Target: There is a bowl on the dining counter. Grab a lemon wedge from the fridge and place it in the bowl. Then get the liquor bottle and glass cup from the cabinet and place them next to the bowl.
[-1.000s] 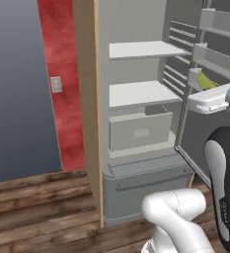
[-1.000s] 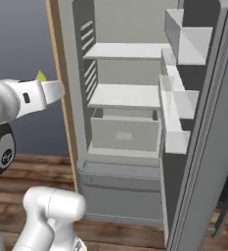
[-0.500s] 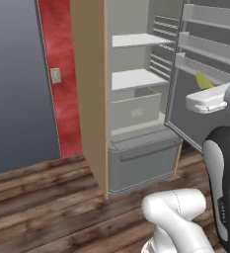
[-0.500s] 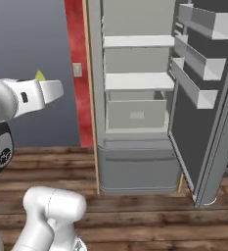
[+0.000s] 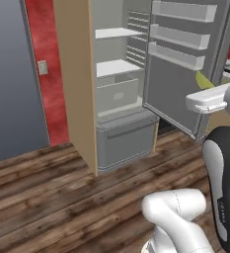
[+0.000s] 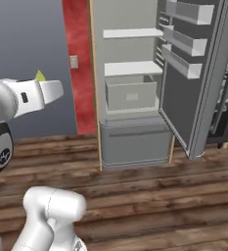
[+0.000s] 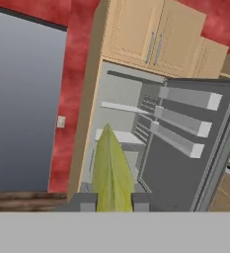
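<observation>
My gripper (image 7: 113,201) is shut on the lemon wedge (image 7: 111,168), a yellow-green sliver that stands up between the two dark fingertips (image 7: 87,201). In the left base view the lemon wedge (image 5: 203,79) pokes up above the white hand at the right edge. From the right base, the lemon wedge (image 6: 39,75) shows as a small tip over the hand at the left. The grey fridge (image 5: 126,139) stands ahead with its door (image 6: 190,105) swung wide open to the right and its white shelves bare. The bowl, dining counter, liquor bottle and glass cup are out of view.
Tan wall cabinets (image 7: 155,35) with shut doors hang above the fridge (image 7: 121,99). A red wall strip (image 5: 48,74) with a light switch (image 6: 74,62) and a flat grey wall (image 6: 27,44) lie left of it. Wood floor (image 5: 62,197) stretches between me and the fridge.
The whole picture has shifted, so the base has moved: the fridge now looks farther off and more of the floor and left wall shows. The wedge stays in my gripper.
</observation>
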Available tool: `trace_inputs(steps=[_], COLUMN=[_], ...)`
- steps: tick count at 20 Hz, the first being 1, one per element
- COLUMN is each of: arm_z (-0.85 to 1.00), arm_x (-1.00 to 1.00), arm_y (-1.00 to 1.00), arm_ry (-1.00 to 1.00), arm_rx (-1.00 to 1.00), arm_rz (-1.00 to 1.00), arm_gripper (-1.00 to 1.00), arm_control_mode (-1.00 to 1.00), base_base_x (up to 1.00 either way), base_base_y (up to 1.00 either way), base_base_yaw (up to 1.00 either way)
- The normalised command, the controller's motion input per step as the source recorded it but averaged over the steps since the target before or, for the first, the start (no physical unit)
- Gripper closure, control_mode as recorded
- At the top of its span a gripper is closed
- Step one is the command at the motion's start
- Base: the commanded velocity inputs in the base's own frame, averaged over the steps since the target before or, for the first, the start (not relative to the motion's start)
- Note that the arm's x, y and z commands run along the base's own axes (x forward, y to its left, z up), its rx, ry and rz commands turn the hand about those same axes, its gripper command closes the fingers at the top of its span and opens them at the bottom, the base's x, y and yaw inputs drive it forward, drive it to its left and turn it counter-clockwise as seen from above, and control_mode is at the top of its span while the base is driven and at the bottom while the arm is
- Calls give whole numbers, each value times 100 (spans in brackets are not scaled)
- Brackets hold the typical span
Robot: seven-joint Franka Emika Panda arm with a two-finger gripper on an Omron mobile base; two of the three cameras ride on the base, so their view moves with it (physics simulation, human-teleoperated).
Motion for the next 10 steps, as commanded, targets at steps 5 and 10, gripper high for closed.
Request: trace_inputs(steps=[5, 10], arm_z=[0, 0], arm_x=[0, 0], arm_y=[0, 0], arm_ry=[0, 0], arm_rx=[0, 0], arm_rz=[0, 0], arm_gripper=[100, 100], arm_control_mode=[100, 100], base_base_x=[-100, -100], base_base_y=[24, 1], base_base_yaw=[-20, -17])
